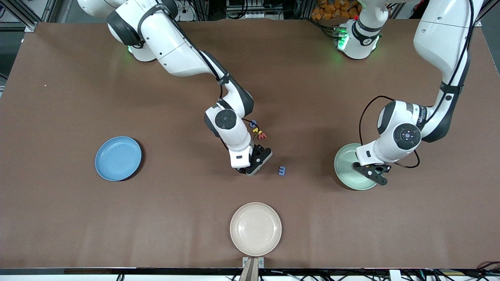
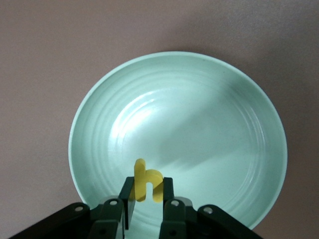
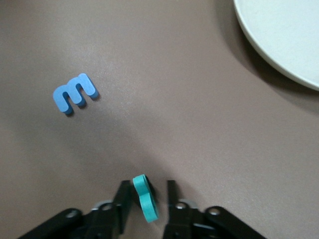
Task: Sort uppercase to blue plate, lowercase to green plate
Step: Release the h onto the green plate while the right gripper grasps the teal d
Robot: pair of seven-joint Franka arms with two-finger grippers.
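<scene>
left gripper [image 2: 145,199]: fingers clamped on yellow h [image 2: 146,181], over green plate [image 1: 345,171]
right gripper [image 3: 145,198]: fingers around teal letter [image 3: 145,198], grip unclear; blue m [image 1: 281,170] beside
blue plate [image 1: 118,158]: 9 o'clock on surface [image 1: 78,218]

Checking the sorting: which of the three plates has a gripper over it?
The green plate: the left gripper holds the yellow h above it.

Cream-white plate [image 1: 255,228] on brown table [image 1: 78,218]
</scene>
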